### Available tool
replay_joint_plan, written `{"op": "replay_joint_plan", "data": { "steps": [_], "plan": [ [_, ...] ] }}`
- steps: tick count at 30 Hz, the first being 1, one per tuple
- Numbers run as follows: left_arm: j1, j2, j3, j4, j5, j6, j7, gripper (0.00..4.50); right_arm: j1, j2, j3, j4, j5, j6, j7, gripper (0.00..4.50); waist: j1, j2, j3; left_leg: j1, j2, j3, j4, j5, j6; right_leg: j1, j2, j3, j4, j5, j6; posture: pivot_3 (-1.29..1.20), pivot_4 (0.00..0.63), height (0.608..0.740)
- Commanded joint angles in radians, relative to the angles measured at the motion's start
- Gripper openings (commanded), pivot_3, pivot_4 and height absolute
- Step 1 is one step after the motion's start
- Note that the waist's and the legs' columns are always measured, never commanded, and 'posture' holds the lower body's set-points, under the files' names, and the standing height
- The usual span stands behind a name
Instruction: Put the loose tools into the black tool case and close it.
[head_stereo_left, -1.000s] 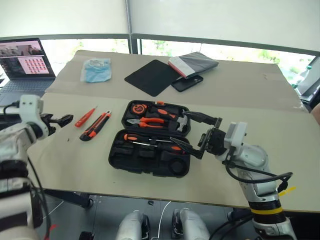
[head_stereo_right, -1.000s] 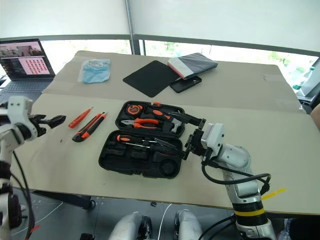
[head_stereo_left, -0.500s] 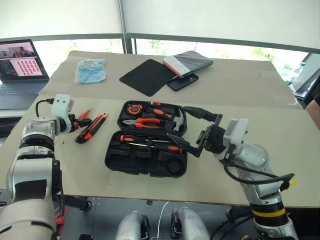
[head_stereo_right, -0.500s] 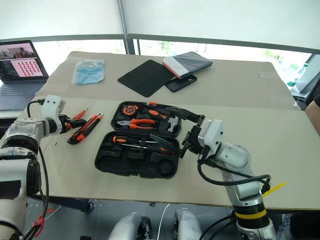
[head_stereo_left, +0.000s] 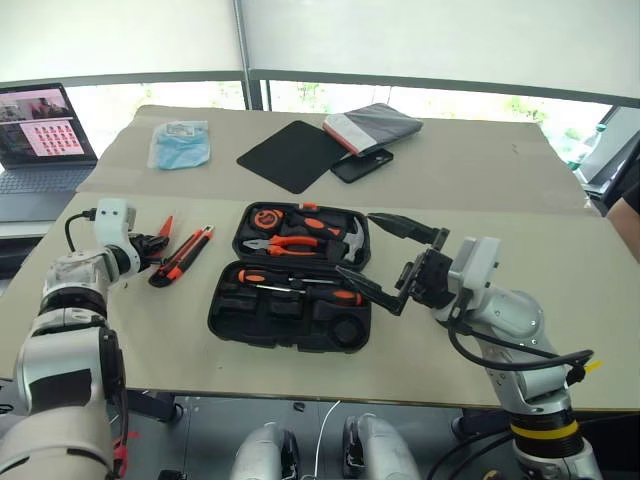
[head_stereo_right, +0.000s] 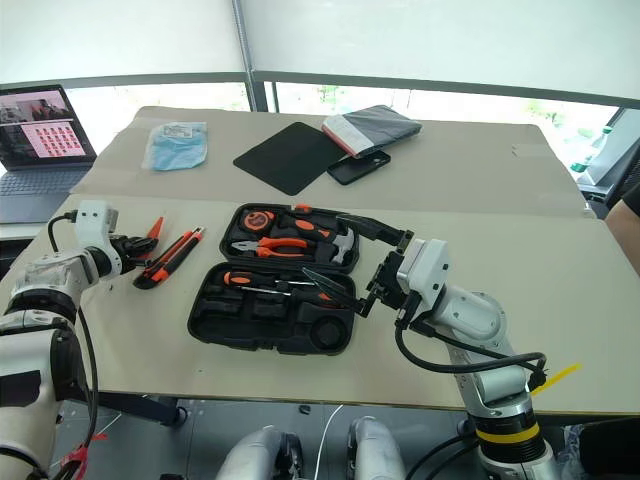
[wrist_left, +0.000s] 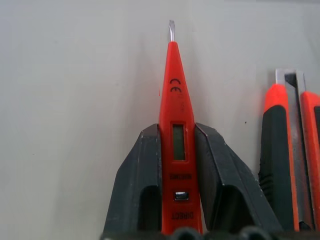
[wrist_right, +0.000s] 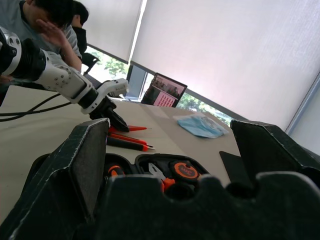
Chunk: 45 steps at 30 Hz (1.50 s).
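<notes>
Both left jaws clamp the red screwdriver (wrist_left: 176, 135).

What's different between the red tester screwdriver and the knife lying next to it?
The tester screwdriver is slim, all red, with a small display window and a bare metal tip; the utility knife is broader, orange with black grip panels. The left claw has its fingers closed against the screwdriver's sides, while the knife lies untouched beside it. Only the knife rests flat on the table, outside the open tool case.

Bright, even daylight from the windows (head_stereo_left: 420, 100) behind; soft shadows, sharp focus.
</notes>
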Motion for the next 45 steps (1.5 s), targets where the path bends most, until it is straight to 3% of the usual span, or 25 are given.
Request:
{"op": "replay_joint_plan", "data": {
  "steps": [1,4,8,10,12,18,27,36,45],
  "plan": [
    [0.004,0.059,0.049,-0.144,-0.088,-0.143,-0.284,0.48,0.011,-0.026,-0.041,-0.018,0.023,-0.014,0.017,4.5,0.002,-0.001,0.001,-0.001,0.0,0.0,0.0,0.0,0.0,0.0,0.0,-0.001,0.0,0.0,0.0,0.0,0.15,0.74],
    [0.059,0.08,0.004,-0.318,-0.132,-0.115,-0.534,0.48,0.032,-0.079,-0.068,-0.019,0.033,-0.018,0.058,4.5,0.006,-0.002,0.001,-0.003,-0.001,0.0,0.002,-0.001,0.001,-0.001,0.001,-0.002,-0.001,0.002,-0.004,0.0,0.15,0.74],
    [0.141,0.083,-0.05,-0.626,-0.229,0.086,-0.683,0.48,0.051,-0.141,-0.106,-0.02,0.065,-0.011,0.107,4.5,0.01,-0.002,0.001,-0.003,-0.002,0.0,0.003,-0.002,0.003,0.001,-0.001,-0.002,-0.001,0.0,-0.001,0.0,0.15,0.74],
    [0.196,0.095,-0.136,-0.826,-0.236,0.159,-0.746,0.48,0.058,-0.183,-0.125,-0.046,0.123,0.049,0.139,4.5,0.007,-0.002,0.001,-0.003,-0.002,-0.001,0.004,-0.002,0.004,0.001,-0.001,-0.001,-0.001,-0.002,0.003,0.0,0.15,0.74],
    [0.23,0.104,-0.24,-0.963,-0.176,0.161,-0.772,0.48,0.071,-0.226,-0.124,-0.075,0.157,0.115,0.156,4.5,0.007,-0.002,0.001,-0.003,-0.002,-0.001,0.005,-0.002,0.004,0.002,-0.001,-0.001,-0.001,-0.002,0.003,0.0,0.15,0.74],
    [0.234,0.113,-0.417,-1.139,-0.05,0.183,-0.753,0.48,0.134,-0.288,-0.105,-0.122,0.15,0.173,0.173,4.5,0.007,-0.002,0.001,-0.003,-0.001,-0.003,0.005,-0.003,0.005,0.002,-0.002,0.0,-0.001,-0.002,0.003,0.0,0.15,0.74],
    [0.199,0.066,-0.56,-1.072,0.093,0.077,-0.736,0.48,0.226,-0.279,-0.128,-0.182,0.148,0.204,0.133,4.5,0.017,-0.002,0.001,-0.003,-0.002,-0.004,0.005,-0.004,0.007,0.002,-0.002,0.0,-0.001,-0.002,0.003,0.0,0.15,0.74],
    [0.145,0.027,-0.583,-1.003,0.149,0.093,-0.694,0.48,0.253,-0.264,-0.123,-0.175,0.136,0.177,0.128,4.5,0.029,-0.002,0.001,-0.005,-0.002,-0.005,0.008,-0.005,0.01,0.002,0.0,-0.001,-0.001,-0.003,0.005,0.0,0.15,0.74],
    [0.093,0.041,-0.652,-0.959,0.221,0.068,-0.759,0.48,0.241,-0.26,-0.117,-0.16,0.137,0.178,0.139,4.5,0.029,-0.002,0.001,-0.005,-0.002,-0.005,0.009,-0.006,0.011,0.003,0.001,-0.001,-0.001,-0.003,0.005,0.0,0.15,0.74]
  ]
}}
